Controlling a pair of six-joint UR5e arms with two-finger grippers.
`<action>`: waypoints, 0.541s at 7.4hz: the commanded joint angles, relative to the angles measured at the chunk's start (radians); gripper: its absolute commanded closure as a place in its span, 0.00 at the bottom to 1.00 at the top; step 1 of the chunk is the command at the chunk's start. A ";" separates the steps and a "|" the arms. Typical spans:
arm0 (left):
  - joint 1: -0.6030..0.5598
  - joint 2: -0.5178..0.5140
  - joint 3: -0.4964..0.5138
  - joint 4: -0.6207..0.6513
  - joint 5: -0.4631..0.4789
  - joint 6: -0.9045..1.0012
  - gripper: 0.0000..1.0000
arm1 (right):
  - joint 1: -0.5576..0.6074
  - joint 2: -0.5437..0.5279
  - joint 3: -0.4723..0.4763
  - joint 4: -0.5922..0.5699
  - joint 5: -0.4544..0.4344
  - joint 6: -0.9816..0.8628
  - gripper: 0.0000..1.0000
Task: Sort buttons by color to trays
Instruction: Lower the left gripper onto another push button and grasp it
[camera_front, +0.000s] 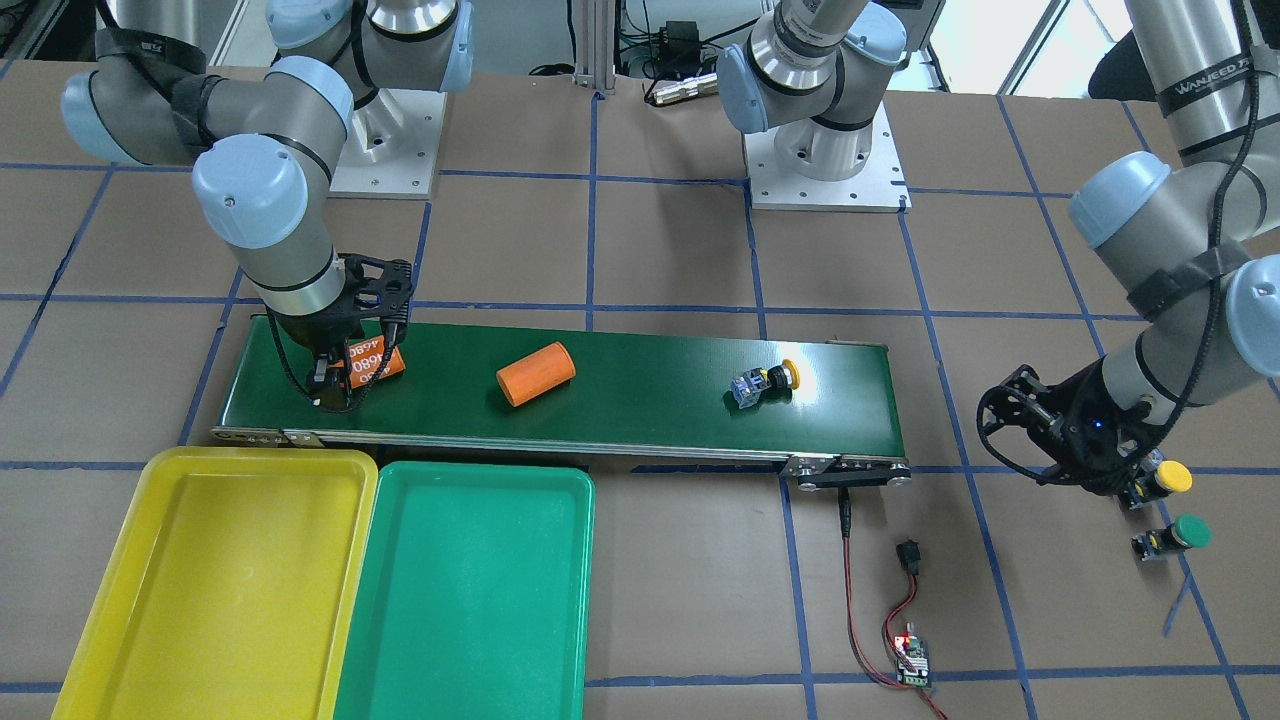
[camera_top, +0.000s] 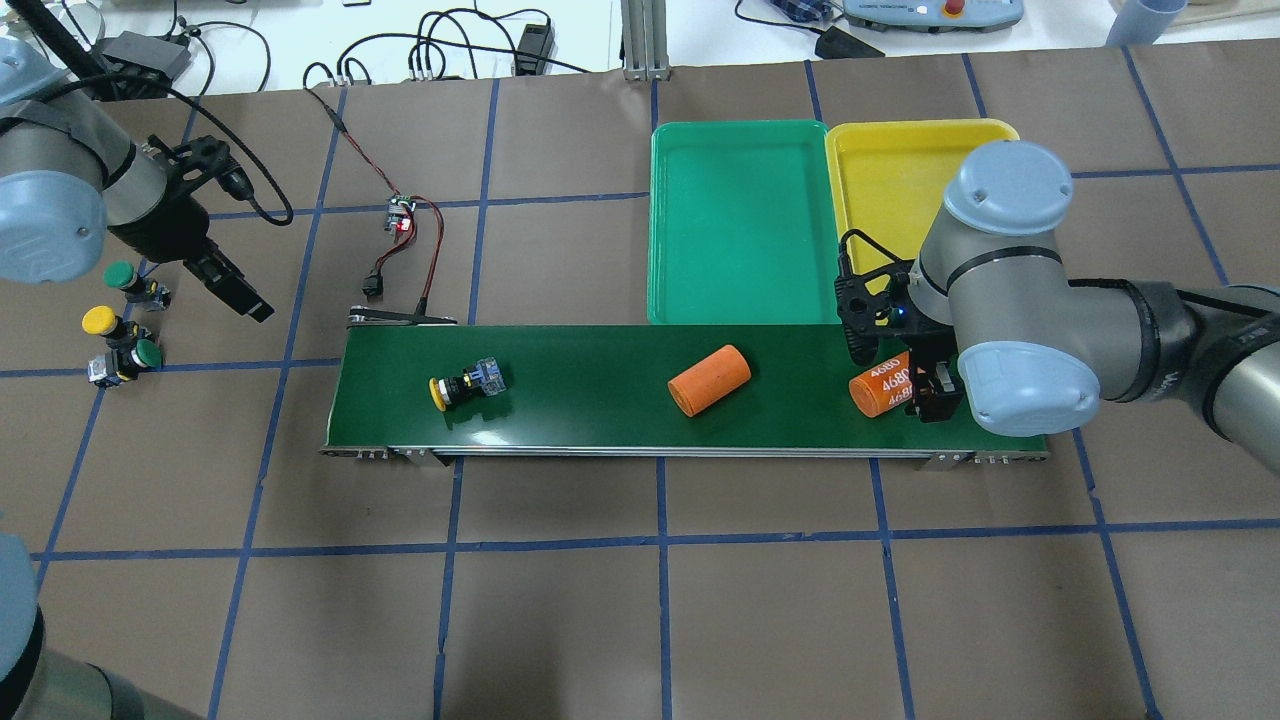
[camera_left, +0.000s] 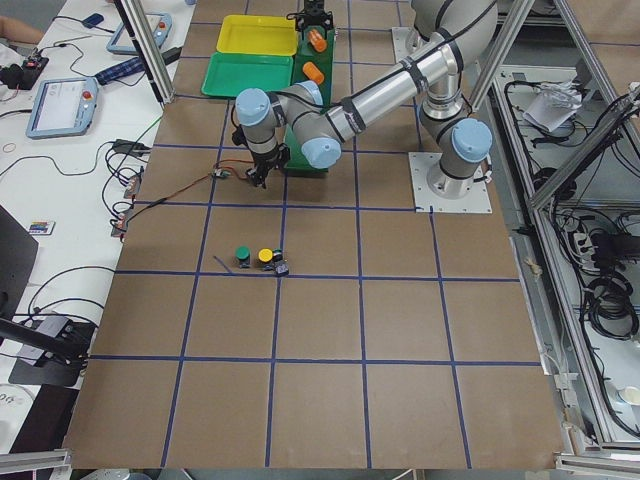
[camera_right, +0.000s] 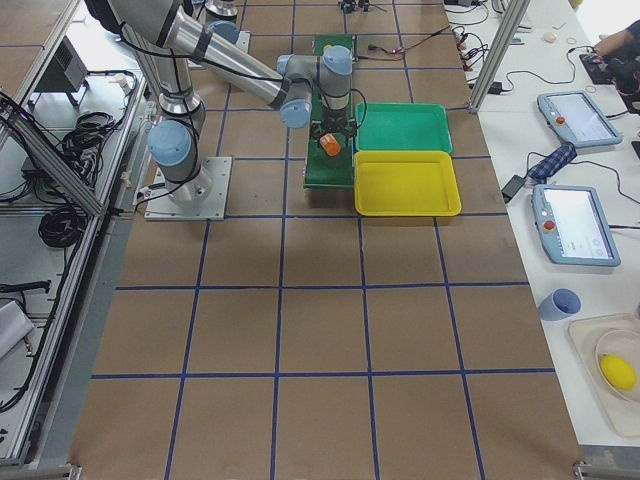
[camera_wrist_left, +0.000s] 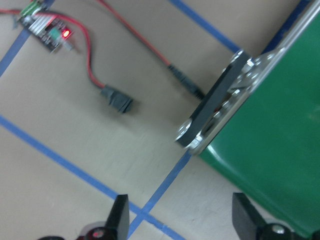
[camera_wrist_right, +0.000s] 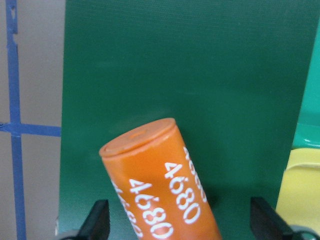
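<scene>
Our R gripper straddles the 4680 cyl at overhead right, fingers apart, no squeeze yet; we guess it's clearing the belt. L gripper is open and empty by the buttons, far left.

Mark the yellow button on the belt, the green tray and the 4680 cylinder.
yellow button (camera_top: 463, 384), overhead view, on its dark neck behind the cap.
green tray (camera_top: 740, 225), overhead view, on its bare floor.
4680 cylinder (camera_top: 881, 385), overhead view, on its printed orange side.
</scene>
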 joint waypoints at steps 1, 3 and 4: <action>0.044 -0.026 0.005 0.041 0.022 -0.003 0.13 | 0.000 0.000 0.000 0.000 0.000 0.000 0.00; 0.094 -0.066 0.031 0.132 0.040 -0.003 0.03 | 0.000 0.000 0.000 0.000 0.000 0.000 0.00; 0.125 -0.095 0.070 0.150 0.042 -0.004 0.01 | 0.000 0.000 0.000 0.000 0.000 0.000 0.00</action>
